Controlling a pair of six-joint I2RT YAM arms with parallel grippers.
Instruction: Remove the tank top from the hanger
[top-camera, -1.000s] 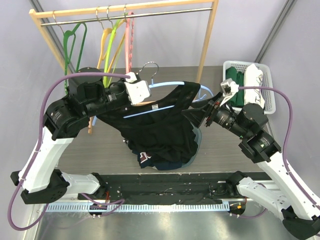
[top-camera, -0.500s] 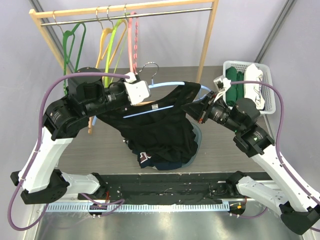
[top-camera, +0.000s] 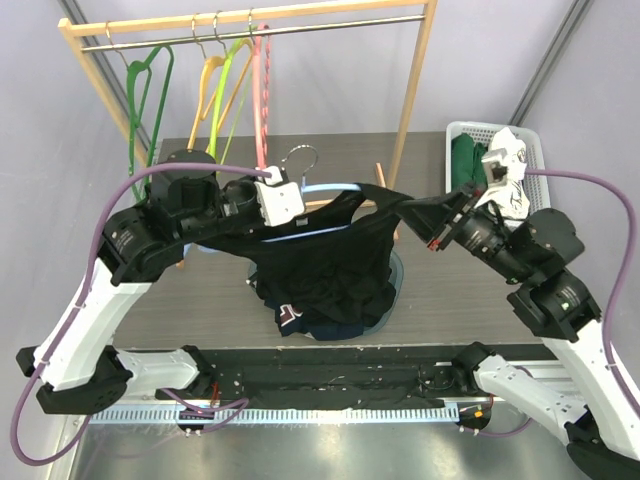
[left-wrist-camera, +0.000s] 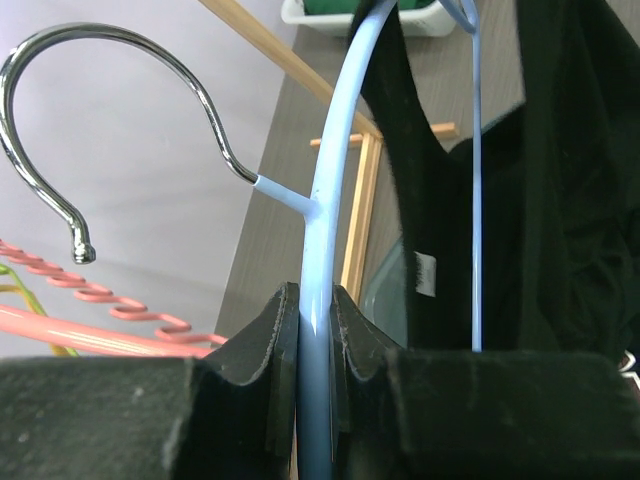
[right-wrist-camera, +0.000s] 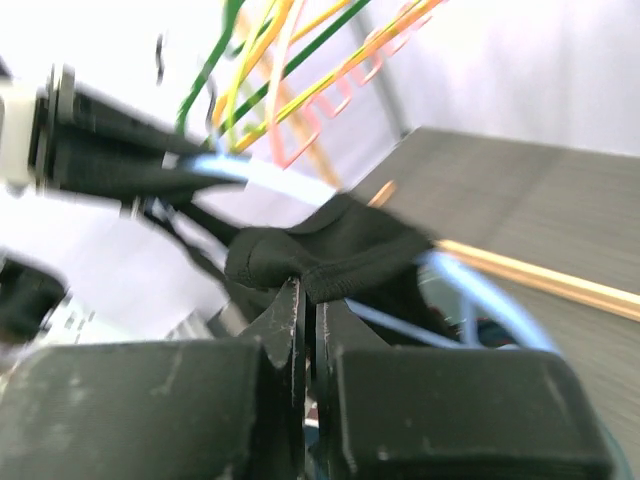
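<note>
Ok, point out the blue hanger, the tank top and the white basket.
blue hanger (left-wrist-camera: 321, 220), left wrist view, on its curved shoulder bar.
tank top (top-camera: 330, 265), top external view, on the black body fabric.
white basket (top-camera: 465, 128), top external view, on its far rim.

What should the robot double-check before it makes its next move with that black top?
1. Left gripper clamped on blue hanger: ok.
2. Right gripper shut on a strap of the tank top: ok.
3. Strap pulled past the hanger's end: cannot tell.
4. Tank top free of the hanger: not ok, it drapes over it.
5. Right gripper clear of the wooden rack post: cannot tell.
</note>
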